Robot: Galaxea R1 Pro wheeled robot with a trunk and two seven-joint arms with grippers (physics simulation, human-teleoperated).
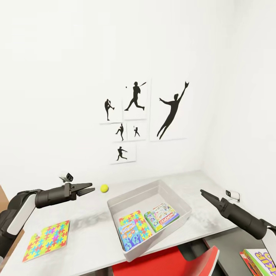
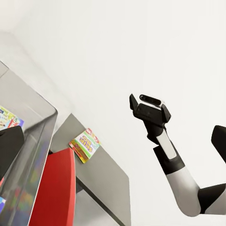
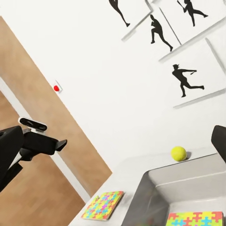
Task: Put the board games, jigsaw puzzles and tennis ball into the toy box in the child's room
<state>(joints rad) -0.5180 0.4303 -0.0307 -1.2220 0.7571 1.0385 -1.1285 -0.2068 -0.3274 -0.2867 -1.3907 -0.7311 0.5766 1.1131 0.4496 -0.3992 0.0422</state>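
Observation:
The grey toy box stands mid-table and holds a jigsaw puzzle lying under a blue board game, beside a green-red board game. A second jigsaw puzzle lies flat on the table, left of the box. The tennis ball rests behind the box, just right of my left gripper, which hovers open and empty. My right gripper hangs open and empty off the box's right end. Another board game lies low on the right, below table height.
A red chair sits tucked under the table's front edge. White walls close in behind and to the right, with black sports silhouettes. A small white camera sits on my right wrist. A wooden door and red wall button stand at left.

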